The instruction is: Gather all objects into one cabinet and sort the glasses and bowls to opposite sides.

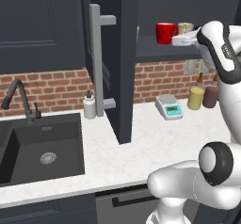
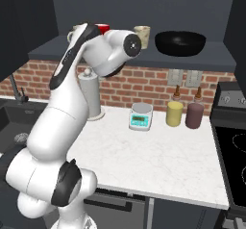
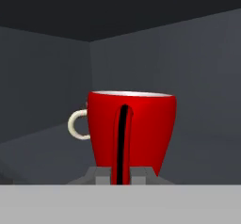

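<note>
At the far left of the left base view a dark sink [image 1: 42,150] with a dark curved faucet [image 1: 19,98] is set into the white marble counter [image 1: 141,148], and a pale grey soap bottle [image 1: 89,106] stands just beside the open tall charcoal cabinet door [image 1: 120,58] with its long grey bar handle [image 1: 97,60]. Past the door, on the wide dark cabinet's shelf [image 1: 160,51], the glossy red handled mug [image 1: 165,33] stands upright near the left end, with a cream patterned cup [image 1: 185,28] just beside it on the right. The white arm reaches up to the shelf, and its two-finger gripper [image 3: 120,175] is pinched shut on the red mug's handle, seen edge-on in the hand view; a cream looped handle [image 3: 77,124] peeks out behind the mug's left side. The cream patterned cup, a handleless tumbler [image 2: 141,33], stands near the wide glossy black bowl [image 2: 180,43] at the shelf's right end. Below on the counter sit a small kitchen scale [image 2: 141,117], a yellow jar [image 2: 174,112] and a maroon jar [image 2: 194,115].
</note>
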You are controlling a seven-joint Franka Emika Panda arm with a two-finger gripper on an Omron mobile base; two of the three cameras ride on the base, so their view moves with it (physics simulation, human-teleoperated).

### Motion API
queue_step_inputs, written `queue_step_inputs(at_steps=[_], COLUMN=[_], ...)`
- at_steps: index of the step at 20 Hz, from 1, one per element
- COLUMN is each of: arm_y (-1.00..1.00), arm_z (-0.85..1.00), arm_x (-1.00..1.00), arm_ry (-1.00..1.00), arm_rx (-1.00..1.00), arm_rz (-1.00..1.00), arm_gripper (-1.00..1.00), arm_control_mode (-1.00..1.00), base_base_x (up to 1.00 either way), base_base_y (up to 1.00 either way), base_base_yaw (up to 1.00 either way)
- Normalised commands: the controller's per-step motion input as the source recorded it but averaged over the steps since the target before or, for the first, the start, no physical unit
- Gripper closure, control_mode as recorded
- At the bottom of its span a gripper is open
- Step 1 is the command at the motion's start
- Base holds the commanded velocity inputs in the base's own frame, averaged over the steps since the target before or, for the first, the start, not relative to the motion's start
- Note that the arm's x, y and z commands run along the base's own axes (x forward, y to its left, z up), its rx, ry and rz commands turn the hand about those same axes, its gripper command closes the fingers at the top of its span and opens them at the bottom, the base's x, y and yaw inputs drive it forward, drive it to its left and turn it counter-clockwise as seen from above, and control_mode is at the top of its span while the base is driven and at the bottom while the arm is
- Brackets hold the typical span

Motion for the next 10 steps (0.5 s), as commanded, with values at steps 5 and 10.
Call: queue_step_inputs(at_steps=[5,10], arm_y=[-0.14,-0.12], arm_z=[-0.18,-0.22], arm_x=[0.6,0.54], arm_ry=[0.0,0.0], arm_rx=[0.0,0.0], arm_rz=[0.0,0.0], arm_gripper=[1.0,1.0], arm_control_mode=[-1.0,-1.0], base_base_x=[0.0,0.0], base_base_y=[0.0,0.0], base_base_yaw=[0.0,0.0])
